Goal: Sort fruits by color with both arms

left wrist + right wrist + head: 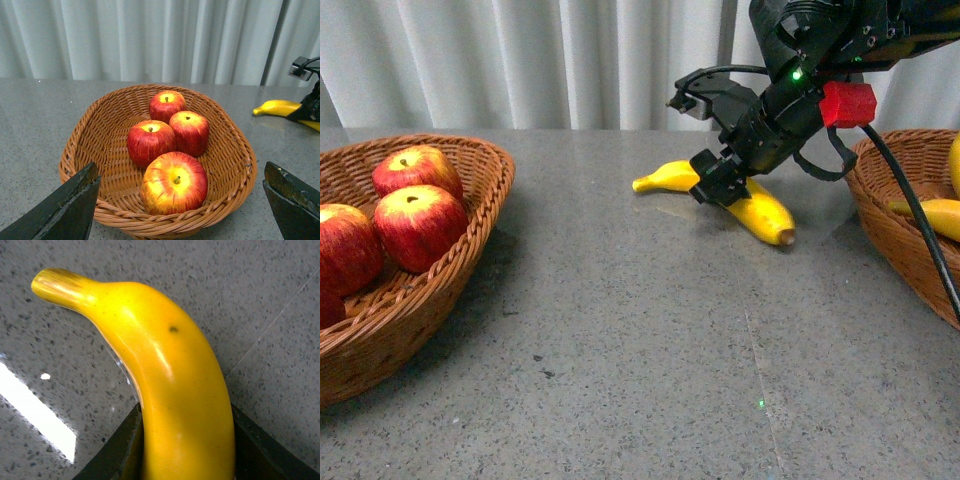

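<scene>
Four apples [170, 150] already in left basket [75, 165]. Right claw [723, 180] pinching banana [760, 212] near tabletop's far edge. Left claw [180, 210] spread, empty, above apples. Next, likely: lift banana, carry to right basket [900, 240].

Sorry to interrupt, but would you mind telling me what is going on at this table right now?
The robot is sorting fruit by colour. Its right gripper has its fingers around the long glossy yellow banana on the grey speckled table; whether it has lifted is unclear. The left gripper hangs open over the brown woven wicker basket holding four round red apples. A second wicker basket on the right already holds yellow fruit.
</scene>
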Motion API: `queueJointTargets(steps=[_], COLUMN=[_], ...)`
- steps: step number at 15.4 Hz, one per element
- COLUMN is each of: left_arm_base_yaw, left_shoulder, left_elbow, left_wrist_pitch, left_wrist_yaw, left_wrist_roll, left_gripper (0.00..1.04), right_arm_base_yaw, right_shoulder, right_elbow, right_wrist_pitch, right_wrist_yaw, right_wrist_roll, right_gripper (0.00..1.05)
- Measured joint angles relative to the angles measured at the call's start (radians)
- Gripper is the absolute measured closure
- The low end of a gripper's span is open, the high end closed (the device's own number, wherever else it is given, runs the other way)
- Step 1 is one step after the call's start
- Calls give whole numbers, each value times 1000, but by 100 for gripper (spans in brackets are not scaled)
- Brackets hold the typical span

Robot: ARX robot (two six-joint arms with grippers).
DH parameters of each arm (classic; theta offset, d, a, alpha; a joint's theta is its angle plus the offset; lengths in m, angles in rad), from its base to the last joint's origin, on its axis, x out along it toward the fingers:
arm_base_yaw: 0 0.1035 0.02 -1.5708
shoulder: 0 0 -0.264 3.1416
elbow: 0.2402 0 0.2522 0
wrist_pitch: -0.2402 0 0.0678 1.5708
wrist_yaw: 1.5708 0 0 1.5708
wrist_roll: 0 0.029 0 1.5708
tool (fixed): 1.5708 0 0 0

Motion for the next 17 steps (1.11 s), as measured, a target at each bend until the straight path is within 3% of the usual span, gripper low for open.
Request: queueJointTargets(steps=[7, 10, 12, 17], left_arm_base_yaw=[0, 0, 0, 0], left_shoulder=[0, 0, 0, 0], left_elbow=[0, 0, 0, 0], left_wrist_pitch=[0, 0, 0, 0], left_wrist_yaw=[0, 0, 0, 0], left_wrist_roll=[0, 0, 0, 0], left_gripper=[7, 7, 7, 7], right_arm_base_yaw=[2, -24, -210, -448], right_shoulder=[-172, -364, -780, -925], right_elbow=[-35, -151, -554, -853], right_wrist_pitch=[112, 205, 259, 278], right_wrist_yaw=[-71, -121, -104, -124], right_wrist_roll=[176, 299, 498, 455], right_gripper=[66, 66, 66, 66])
